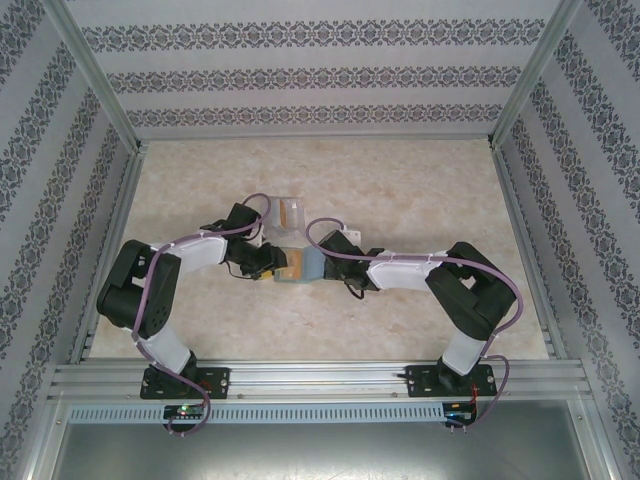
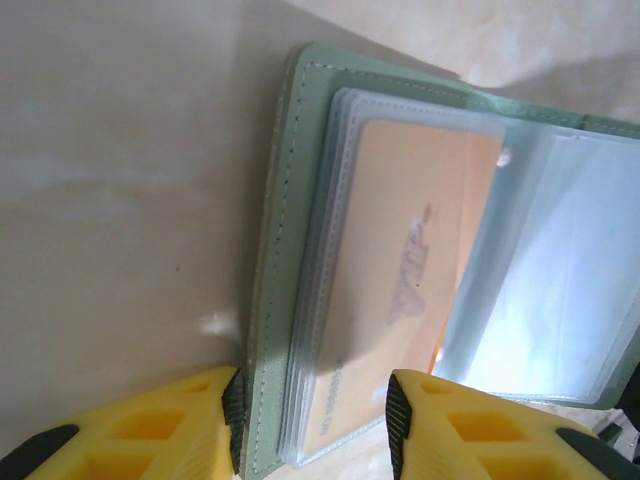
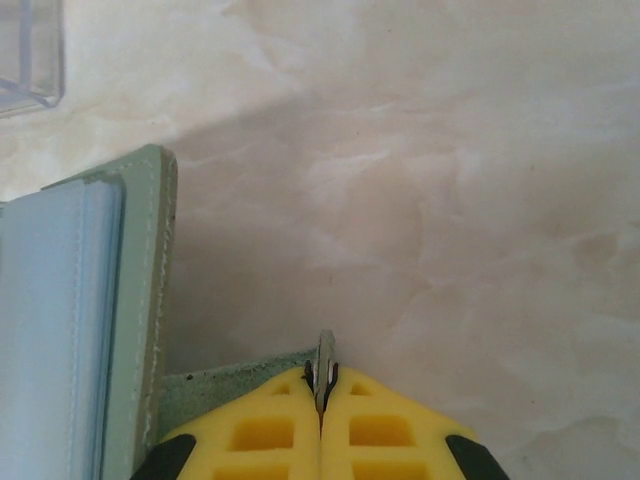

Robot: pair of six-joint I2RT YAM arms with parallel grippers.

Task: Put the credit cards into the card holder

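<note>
The sage-green card holder (image 2: 272, 250) lies open on the table between both arms, also seen as the card holder (image 1: 300, 267) from above. An orange credit card (image 2: 400, 270) sits inside one of its clear plastic sleeves. My left gripper (image 2: 315, 410) is open, its fingers straddling the near edge of the left cover and sleeve stack. My right gripper (image 3: 322, 375) is shut on the thin green strap of the card holder's right cover (image 3: 230, 385), with the sleeve stack (image 3: 60, 330) to its left. From above, the left gripper (image 1: 268, 263) and right gripper (image 1: 332, 268) flank the holder.
A clear plastic box (image 1: 285, 212) stands just behind the holder, with something orange in it; its corner is the clear box (image 3: 28, 50) in the right wrist view. Bare marble tabletop (image 1: 420, 190) surrounds them, fenced by patterned walls and metal rails.
</note>
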